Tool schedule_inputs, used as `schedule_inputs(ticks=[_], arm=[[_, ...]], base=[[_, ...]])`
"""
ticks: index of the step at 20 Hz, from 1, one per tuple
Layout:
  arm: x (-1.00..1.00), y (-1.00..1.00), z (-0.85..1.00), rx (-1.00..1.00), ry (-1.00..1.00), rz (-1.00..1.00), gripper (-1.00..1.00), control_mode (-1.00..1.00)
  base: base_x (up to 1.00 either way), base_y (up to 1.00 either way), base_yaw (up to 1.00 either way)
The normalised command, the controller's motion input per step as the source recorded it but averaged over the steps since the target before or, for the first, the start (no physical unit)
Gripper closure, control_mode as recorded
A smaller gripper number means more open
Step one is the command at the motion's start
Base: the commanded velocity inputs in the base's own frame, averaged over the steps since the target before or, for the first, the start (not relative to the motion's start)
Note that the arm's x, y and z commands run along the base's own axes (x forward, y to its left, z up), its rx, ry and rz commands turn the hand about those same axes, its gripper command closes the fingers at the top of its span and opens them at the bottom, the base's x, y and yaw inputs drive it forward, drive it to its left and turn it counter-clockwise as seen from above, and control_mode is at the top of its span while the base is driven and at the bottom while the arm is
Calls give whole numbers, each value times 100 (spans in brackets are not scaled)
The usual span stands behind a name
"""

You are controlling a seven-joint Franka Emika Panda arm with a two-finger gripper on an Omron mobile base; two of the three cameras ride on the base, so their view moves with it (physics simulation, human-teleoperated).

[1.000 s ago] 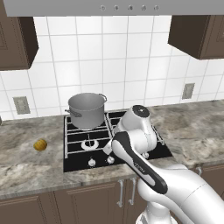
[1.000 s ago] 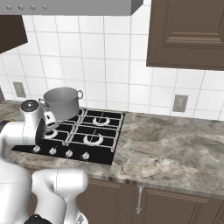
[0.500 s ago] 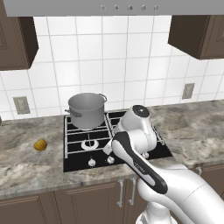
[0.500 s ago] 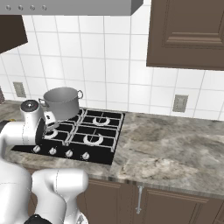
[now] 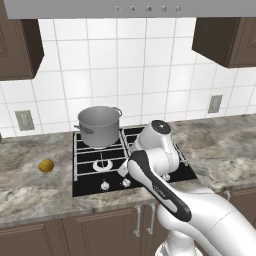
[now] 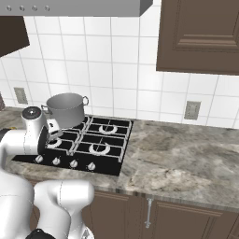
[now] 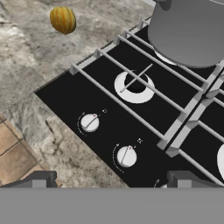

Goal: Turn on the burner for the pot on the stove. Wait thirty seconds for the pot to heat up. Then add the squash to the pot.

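Pot point(image 5: 100, 125) sits on the stove's point(image 5: 90, 186) back-left grate, upright, both loop handles visible. Interior looks like bare grey metal from the left base view; can't see the bottom, so contents unclear. In the hand view the pot point(image 7: 188, 30) is at upper right, its base over the rear burner ring.

Squash point(image 5: 46, 165) is on the counter point(image 5: 30, 192) left of the stove, well apart from the pot and off the black glass. Hand view has the squash point(image 7: 63, 19) at top left, yellow-orange with darker stripes, lying on the stone.

Front-left burner point(image 7: 135, 86) is uncovered under its grate, no flame visible on it. Two silver knobs point(image 7: 90, 122) show in the hand view on the stove's front strip, near the counter edge. Right base view shows all four knobs in a row and the stove point(image 6: 105, 165) with the two right burners bare.

Gripper point(image 7: 109, 179) hovers above the front-left corner of the stove, looking down at the knobs. Fingertips point(image 7: 38, 179) sit far apart at the frame's bottom edge with nothing between them: pincer wide, touching nothing. From the base views the arm's wrist hangs over the stove's front half.

Room: mottled grey-brown stone counter, white tile backsplash point(image 5: 125, 70), wall outlets point(image 6: 192, 110) either side, dark wood cabinets point(image 6: 200, 35) above and below, grey range hood point(image 5: 125, 7) overhead.
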Motion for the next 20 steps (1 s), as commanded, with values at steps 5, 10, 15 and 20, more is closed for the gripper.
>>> schedule_inputs(ticks=[5, 10, 15, 20], arm=[[0, 0, 0, 0, 0, 0, -100, -100], [0, 0, 0, 0, 0, 0, -100, -100], [0, 0, 0, 0, 0, 0, -100, -100], [0, 0, 0, 0, 0, 0, -100, -100]], base=[[0, 0, 0], [0, 0, 0], [0, 0, 0], [0, 0, 0]])
